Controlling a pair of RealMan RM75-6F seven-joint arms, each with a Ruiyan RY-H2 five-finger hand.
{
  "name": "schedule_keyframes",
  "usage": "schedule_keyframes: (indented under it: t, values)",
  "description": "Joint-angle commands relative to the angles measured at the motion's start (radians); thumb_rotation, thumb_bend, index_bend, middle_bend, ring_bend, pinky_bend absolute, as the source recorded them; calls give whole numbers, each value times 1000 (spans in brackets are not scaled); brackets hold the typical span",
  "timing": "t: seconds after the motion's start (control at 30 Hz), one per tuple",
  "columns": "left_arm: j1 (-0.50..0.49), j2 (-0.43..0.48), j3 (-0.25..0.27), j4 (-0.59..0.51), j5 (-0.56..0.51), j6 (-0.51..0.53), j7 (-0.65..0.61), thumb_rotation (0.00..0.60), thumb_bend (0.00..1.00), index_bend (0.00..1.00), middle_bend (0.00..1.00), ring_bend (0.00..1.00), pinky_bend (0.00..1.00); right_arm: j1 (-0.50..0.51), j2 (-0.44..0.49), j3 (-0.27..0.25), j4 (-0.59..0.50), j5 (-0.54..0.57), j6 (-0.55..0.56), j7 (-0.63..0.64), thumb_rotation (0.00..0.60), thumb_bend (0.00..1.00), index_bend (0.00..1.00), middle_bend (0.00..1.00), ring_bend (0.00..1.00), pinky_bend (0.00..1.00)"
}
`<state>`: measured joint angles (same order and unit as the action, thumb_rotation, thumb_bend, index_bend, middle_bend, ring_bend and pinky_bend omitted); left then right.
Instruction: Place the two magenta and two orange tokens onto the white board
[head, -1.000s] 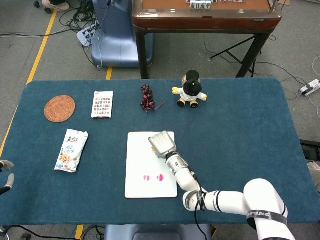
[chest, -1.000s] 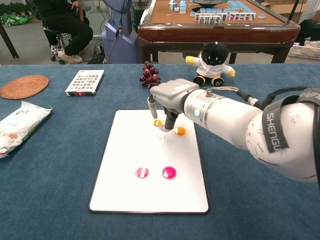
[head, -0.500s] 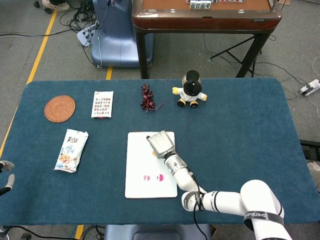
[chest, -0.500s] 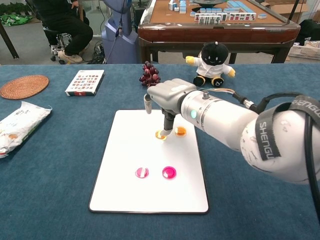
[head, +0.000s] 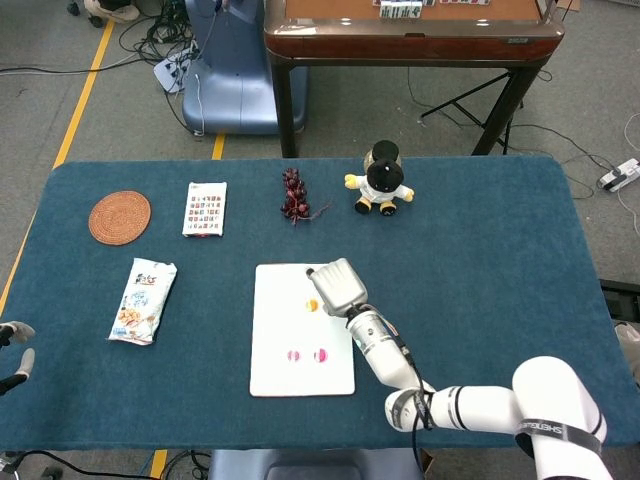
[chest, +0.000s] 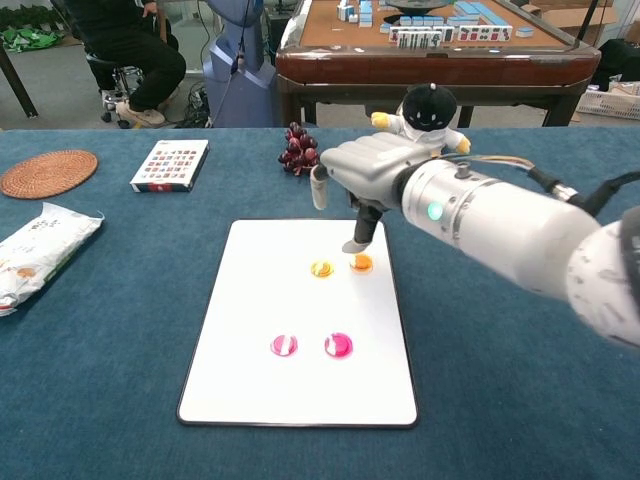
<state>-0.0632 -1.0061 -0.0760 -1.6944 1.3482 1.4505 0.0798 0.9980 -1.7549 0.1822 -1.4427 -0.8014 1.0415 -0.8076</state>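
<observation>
The white board (chest: 250, 330) lies flat in the middle of the blue table. Two orange tokens (chest: 321, 268) (chest: 361, 263) sit side by side on its far part. Two magenta tokens (chest: 284, 345) (chest: 338, 345) lie side by side nearer the front. My right hand (chest: 368, 172) hovers over the board's far right corner, holding nothing, one fingertip (chest: 356, 243) pointing down just above the right orange token. In the head view this hand (head: 340, 286) hides that token. My left hand (head: 12, 345) shows only at the left edge, off the table, fingers apart and empty.
A woven coaster (head: 119, 216), a card pack (head: 205, 208) and a snack packet (head: 144, 300) lie on the table's left side. Dark grapes (head: 293, 194) and a plush toy (head: 382, 180) stand behind the board. A mahjong table (head: 410, 35) stands beyond the far edge.
My right hand has lifted off the left orange token and moved right and up. That token now lies free on the board, a little nearer the other orange one.
</observation>
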Motion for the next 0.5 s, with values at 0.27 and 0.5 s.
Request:
schedule_keyframes:
  t: [0.27, 0.5]
  values:
    - [-12, -18, 8, 5, 17, -11, 27, 600, 442, 436, 478, 434, 526, -202, 328, -141, -325, -134, 214, 9, 600, 163, 434, 759, 787, 923]
    - [-23, -34, 20, 12, 29, -30, 56, 600, 442, 420, 478, 426, 526, -365, 430, -231, -343, -263, 399, 60, 600, 163, 433, 597, 576, 591]
